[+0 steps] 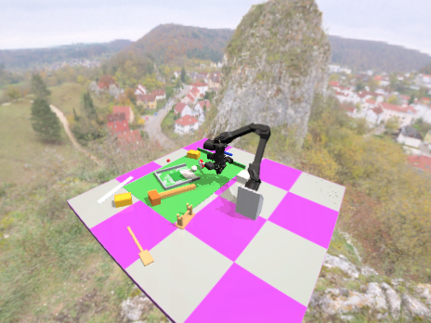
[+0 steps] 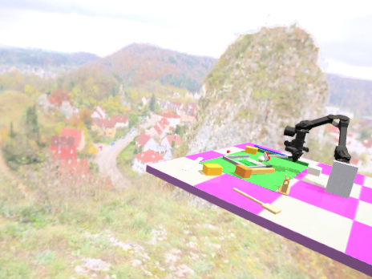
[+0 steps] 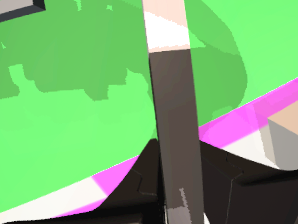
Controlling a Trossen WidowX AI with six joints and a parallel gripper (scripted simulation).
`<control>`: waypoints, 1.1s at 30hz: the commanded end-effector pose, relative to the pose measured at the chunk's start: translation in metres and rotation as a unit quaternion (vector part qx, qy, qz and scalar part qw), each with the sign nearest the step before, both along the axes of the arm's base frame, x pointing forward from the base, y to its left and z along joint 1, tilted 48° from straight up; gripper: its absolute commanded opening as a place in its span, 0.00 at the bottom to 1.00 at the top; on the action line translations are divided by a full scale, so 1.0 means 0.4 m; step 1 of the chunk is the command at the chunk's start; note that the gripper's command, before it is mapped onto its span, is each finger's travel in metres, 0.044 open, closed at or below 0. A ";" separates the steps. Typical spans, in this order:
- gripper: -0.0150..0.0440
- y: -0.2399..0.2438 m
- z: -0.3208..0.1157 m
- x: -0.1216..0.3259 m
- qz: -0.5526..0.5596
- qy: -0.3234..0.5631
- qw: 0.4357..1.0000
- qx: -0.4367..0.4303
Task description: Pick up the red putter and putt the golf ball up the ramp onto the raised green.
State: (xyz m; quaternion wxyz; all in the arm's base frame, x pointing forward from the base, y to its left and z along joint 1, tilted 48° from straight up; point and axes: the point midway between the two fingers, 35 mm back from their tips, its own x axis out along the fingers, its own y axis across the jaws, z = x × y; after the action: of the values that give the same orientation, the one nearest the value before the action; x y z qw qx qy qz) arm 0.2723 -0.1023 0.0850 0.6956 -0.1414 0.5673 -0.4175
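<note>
Clutter on the green mat (image 1: 204, 195): an orange mallet (image 1: 168, 192) lies left of centre, an orange block (image 1: 123, 200) just off the mat's left edge, a white bar (image 1: 114, 189) above it, and a small orange block (image 1: 193, 154) near the mat's upper edge. A wooden stand (image 1: 184, 217) sits at the mat's lower corner and a wooden paddle (image 1: 139, 247) lies alone on the counter (image 1: 260, 260) at lower left. A grey box (image 1: 249, 202) stands beside the arm's base, with a small white block (image 1: 229, 195) to its left. A blue rod (image 2: 269, 151) lies along the mat's far edge.

Raised green (image 1: 176, 175): grey-framed, centre of the mat; what lies inside the frame is too small to tell. The ball (image 1: 194, 168) rests on the mat just right of that frame, near the putter's red head (image 1: 202, 162).

Gripper (image 1: 218, 163): above the mat's right part, fingers clenched on the putter (image 3: 172, 129). In the wrist view its dark grip runs up the middle of the frame, turning to a pale shaft over the mat.
</note>
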 end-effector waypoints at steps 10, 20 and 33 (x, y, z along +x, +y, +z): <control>0.25 0.092 0.052 0.009 -0.003 -0.006 1.000 0.001; 0.25 0.112 0.072 0.006 -0.001 -0.003 1.000 -0.001; 0.25 0.112 0.072 0.006 -0.001 -0.003 1.000 -0.001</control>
State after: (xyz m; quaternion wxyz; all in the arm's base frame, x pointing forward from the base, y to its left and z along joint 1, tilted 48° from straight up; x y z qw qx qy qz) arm 0.2738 -0.0580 0.1139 0.6956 -0.1390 0.5655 -0.4208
